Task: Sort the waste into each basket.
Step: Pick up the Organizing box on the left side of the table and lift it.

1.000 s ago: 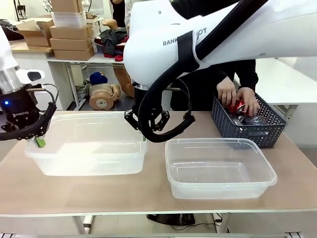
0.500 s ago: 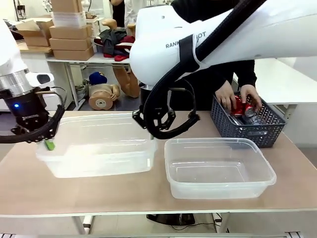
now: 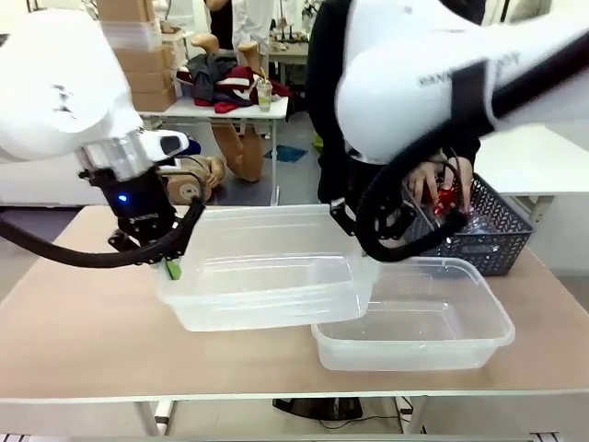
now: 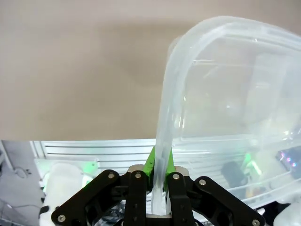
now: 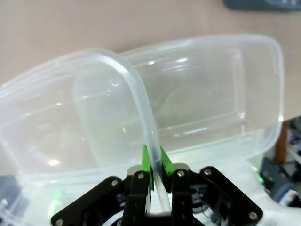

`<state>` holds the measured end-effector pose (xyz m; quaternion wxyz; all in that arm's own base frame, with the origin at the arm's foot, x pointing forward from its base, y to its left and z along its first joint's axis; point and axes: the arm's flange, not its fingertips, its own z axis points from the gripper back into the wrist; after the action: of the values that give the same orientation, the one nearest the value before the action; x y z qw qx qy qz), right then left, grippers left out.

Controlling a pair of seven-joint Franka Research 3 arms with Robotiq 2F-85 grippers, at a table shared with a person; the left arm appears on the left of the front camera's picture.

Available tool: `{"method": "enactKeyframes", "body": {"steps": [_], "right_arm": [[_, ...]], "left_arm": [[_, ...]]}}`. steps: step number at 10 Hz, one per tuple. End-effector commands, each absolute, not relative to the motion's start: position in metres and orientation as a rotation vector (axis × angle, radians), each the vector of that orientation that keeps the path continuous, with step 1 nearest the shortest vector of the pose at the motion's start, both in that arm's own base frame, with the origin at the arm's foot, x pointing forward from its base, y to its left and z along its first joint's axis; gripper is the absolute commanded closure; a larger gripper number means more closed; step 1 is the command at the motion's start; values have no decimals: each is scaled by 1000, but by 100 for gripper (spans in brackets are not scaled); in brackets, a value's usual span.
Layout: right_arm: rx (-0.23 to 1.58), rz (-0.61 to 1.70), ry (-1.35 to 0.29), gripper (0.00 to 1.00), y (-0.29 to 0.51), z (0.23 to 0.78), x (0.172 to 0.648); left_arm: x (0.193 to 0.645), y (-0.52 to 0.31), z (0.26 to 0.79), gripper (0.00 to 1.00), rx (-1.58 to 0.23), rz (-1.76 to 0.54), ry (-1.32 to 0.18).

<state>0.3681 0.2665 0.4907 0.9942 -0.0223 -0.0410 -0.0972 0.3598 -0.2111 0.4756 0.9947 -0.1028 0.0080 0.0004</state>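
Both grippers hold one clear basket (image 3: 267, 276) lifted off the table, and its right end overlaps the second clear basket (image 3: 433, 322), which rests on the table. My left gripper (image 3: 170, 267) is shut on the lifted basket's left rim (image 4: 169, 117), seen close up between the left gripper's (image 4: 159, 174) green pads. My right gripper (image 3: 363, 250) is shut on its right rim (image 5: 136, 94), as the right gripper (image 5: 153, 167) shows in its wrist view, with the second basket (image 5: 225, 94) below. Both baskets are empty. A person's hands (image 3: 433, 184) hold a red can (image 3: 448, 198) of the waste.
A dark lattice basket (image 3: 479, 238) with cans and bottles stands at the far right of the table (image 3: 83, 322). The person stands behind it. The left half of the table is bare. Boxes and a cluttered table stand farther back.
Both arms have carried the clear basket to the right, from the left of the table until it overlaps the second one. The person's hands stay in the dark basket.
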Motion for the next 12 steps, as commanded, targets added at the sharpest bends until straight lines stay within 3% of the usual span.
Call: {"method": "enactKeyframes", "body": {"steps": [1, 4, 7, 10, 11, 12], "right_arm": [[36, -276, -149, 94, 229, 486, 351], [75, -325, -200, 94, 201, 498, 349], [114, -335, -212, 94, 196, 511, 363], [139, -494, -223, 94, 207, 510, 376], [86, -341, -197, 94, 199, 510, 359], [86, -341, -197, 94, 199, 510, 359]], "left_arm": [[378, -238, 482, 94, -201, 60, 33], [408, -261, 502, 94, -214, 71, 99], [412, -258, 507, 94, -211, 86, 73], [428, -244, 503, 94, -191, 74, 27], [418, -256, 503, 94, -224, 32, 56], [418, -256, 503, 94, -224, 32, 56]]}}
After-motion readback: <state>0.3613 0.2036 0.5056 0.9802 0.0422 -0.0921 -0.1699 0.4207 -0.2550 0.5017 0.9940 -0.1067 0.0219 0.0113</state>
